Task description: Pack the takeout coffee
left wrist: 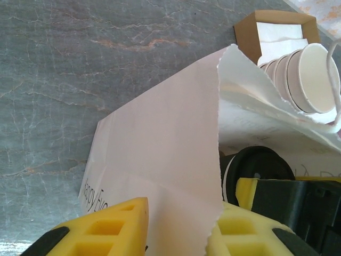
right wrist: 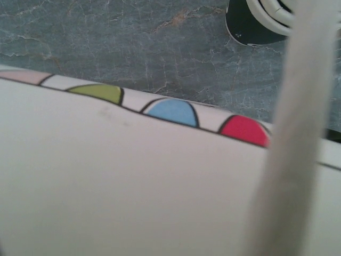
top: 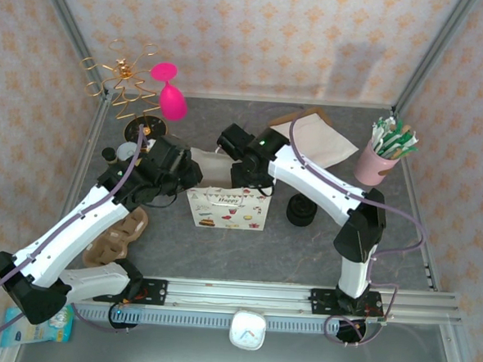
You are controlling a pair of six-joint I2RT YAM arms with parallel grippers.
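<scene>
White paper bag [top: 227, 209]: one; takeout coffee [left wrist: 261, 168]: one.

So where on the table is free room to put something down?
Free: the strip between the bag and the front rail; the back patch between the pink glass and the brown box. Crowded: the bag's mouth, where the left gripper and right gripper meet, and left, by the cup carrier.

A grey marbled worktop [top: 245, 255] was seen. At its centre a white gift bag [top: 227, 209] was stood, with black lids [top: 301, 211] just beside at 3 o'clock. A pink cup [top: 378, 163] was set at 2 o'clock, and a brown carrier [top: 117, 237] at 8 o'clock.
</scene>
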